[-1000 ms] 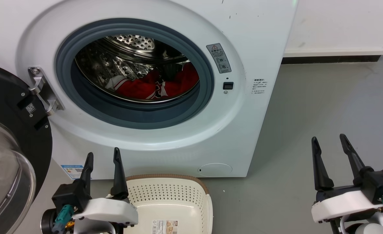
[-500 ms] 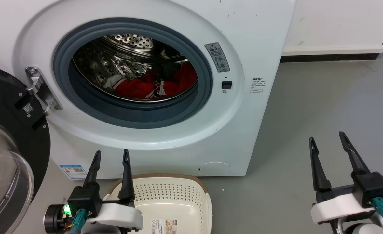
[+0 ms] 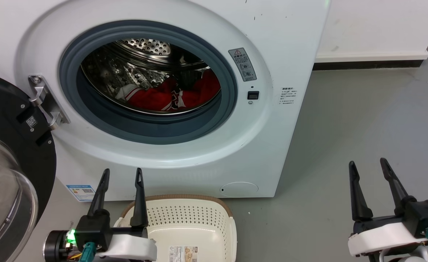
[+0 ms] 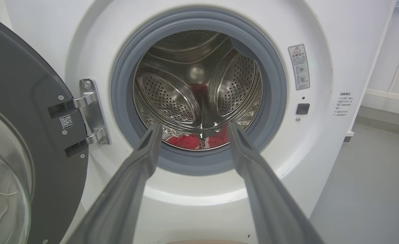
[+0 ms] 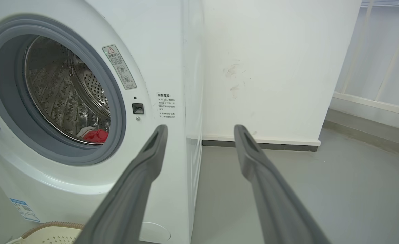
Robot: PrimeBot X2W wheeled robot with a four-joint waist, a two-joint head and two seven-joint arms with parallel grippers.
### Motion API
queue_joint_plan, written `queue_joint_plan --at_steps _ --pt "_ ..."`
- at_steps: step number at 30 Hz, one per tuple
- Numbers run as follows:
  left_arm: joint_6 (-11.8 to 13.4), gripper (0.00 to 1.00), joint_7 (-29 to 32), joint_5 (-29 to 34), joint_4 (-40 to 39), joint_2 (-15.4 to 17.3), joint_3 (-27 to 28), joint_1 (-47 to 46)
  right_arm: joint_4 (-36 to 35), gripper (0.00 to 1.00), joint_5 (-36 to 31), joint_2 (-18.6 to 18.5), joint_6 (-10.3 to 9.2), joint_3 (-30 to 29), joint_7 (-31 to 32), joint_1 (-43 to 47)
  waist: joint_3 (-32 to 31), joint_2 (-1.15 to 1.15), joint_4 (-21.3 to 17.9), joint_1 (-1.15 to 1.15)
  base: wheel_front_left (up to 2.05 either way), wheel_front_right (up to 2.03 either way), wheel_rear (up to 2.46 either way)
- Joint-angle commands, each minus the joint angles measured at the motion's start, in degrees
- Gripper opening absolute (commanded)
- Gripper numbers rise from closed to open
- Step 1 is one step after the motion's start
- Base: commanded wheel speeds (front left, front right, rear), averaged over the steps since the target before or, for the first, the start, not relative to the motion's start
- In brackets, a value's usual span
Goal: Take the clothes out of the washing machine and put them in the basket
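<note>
Clothes (image 3: 155,100) are lying in the washing machine (image 3: 184,156), dead ahead of the nearer, open left end effector (image 3: 122,170).

Left tool (image 3: 123,170) and right tool (image 3: 367,161) both spread wide, pointing forward.

Grey floor (image 3: 363,127) meets a white wall (image 3: 374,25) with dark skirting (image 3: 366,66).
</note>
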Motion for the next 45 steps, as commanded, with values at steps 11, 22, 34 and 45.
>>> queue_joint_plan --at_steps 11,22,34,45 --pt "-2.55 1.0 -0.89 2.71 -0.13 -1.41 2.33 0.86 1.47 1.0 2.95 0.07 -0.04 0.12 -0.81 -0.44 0.02 0.0 -0.06 0.0 0.0 0.0 0.0" --pt "-3.93 1.0 -0.84 3.02 0.5 -2.02 3.16 1.13 2.06 1.0 3.05 0.07 -0.04 0.04 -0.81 -0.85 -0.04 0.0 0.02 0.0 0.0 0.0 0.0" --pt "-7.89 1.0 -0.84 2.03 5.99 -1.44 5.48 -3.88 0.95 1.0 3.83 0.07 -0.04 0.01 -0.81 -3.44 5.24 0.0 -1.51 0.0 0.0 0.0 0.0" --pt "-12.0 1.0 -0.84 2.25 19.66 6.06 7.8 -23.39 -1.04 1.0 4.95 0.09 -0.04 1.19 -0.81 -10.01 19.59 0.0 -6.52 0.0 0.0 0.0 0.0"
